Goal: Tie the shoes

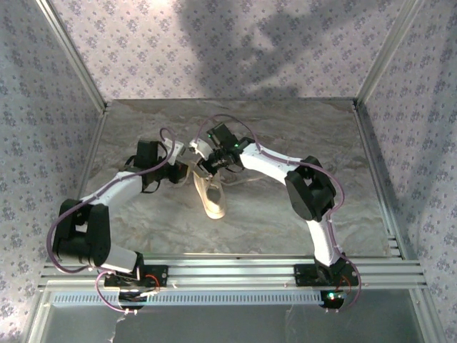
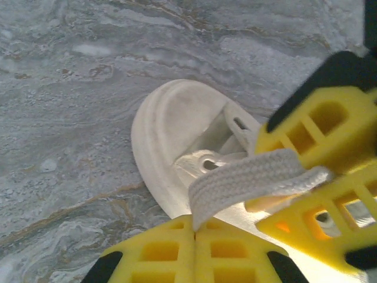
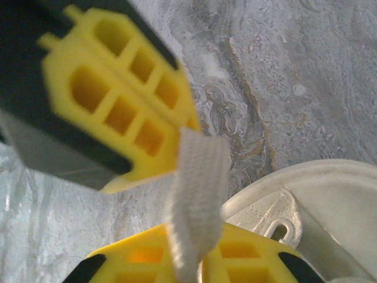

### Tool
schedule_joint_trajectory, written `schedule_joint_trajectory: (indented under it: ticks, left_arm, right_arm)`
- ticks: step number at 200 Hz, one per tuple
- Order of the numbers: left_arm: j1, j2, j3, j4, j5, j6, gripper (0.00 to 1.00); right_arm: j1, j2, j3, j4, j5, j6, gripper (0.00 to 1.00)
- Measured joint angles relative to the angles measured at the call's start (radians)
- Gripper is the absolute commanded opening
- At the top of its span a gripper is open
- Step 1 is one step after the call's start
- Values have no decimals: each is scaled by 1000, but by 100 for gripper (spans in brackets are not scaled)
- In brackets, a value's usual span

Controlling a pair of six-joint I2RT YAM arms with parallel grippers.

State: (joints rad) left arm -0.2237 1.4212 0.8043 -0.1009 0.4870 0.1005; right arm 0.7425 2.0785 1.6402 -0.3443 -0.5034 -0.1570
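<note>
Left gripper [image 2: 194,229] is clamped tight on the lace [image 2: 253,177]; right gripper [image 3: 197,239] straddles it too, can't tell if it's actually pinching. Both arms bend inward, wrists meeting over the sneaker [image 1: 212,194] mid-frame on the table [image 1: 285,221].

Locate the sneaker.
Top view: the sneaker lies near the middle of the table, its far end under the left gripper and right gripper.

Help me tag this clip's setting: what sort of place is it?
Probably a robot test booth: patterned walls, an aluminium frame, and two arms bolted at the near edge of the table.
</note>
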Motion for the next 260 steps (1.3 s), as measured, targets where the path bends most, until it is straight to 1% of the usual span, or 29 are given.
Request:
schedule_joint_trajectory:
  ticks: [11,58,128,138,151,154,165,175,202,250,260]
  left_arm:
    - [-1,-27,0,-16,11,-1,0]
    - [-1,-137,0,-34,52,-31,0]
    - [-1,-153,-1,-22,87,-85,0]
    - [-1,-153,-1,-17,93,-92,0]
    - [-1,-153,-1,-11,98,-99,0]
    - [-1,-153,-1,-10,99,-99,0]
    - [-1,-153,-1,-6,102,-105,0]
    - [-1,-153,-2,-2,105,-111,0]
    - [-6,-153,-12,16,108,-128,0]
    - [-15,-153,-33,38,112,-148,0]
    - [-19,-152,-36,43,112,-148,5]
  right_arm:
    - [-6,-10,-1,-4,-3,8,29]
    - [-25,-78,-8,-6,-22,15,31]
    - [-22,-90,-24,-7,-37,20,30]
    - [-20,-90,-24,-6,-38,19,28]
    - [-16,-90,-24,-7,-40,19,22]
    - [-15,-90,-24,-7,-40,23,20]
    - [-10,-90,-24,-6,-42,19,7]
    - [-6,-90,-24,-7,-36,28,0]
    - [11,-95,-36,17,13,27,0]
    - [23,-184,-161,81,142,27,0]
    - [23,-205,-180,99,169,27,0]
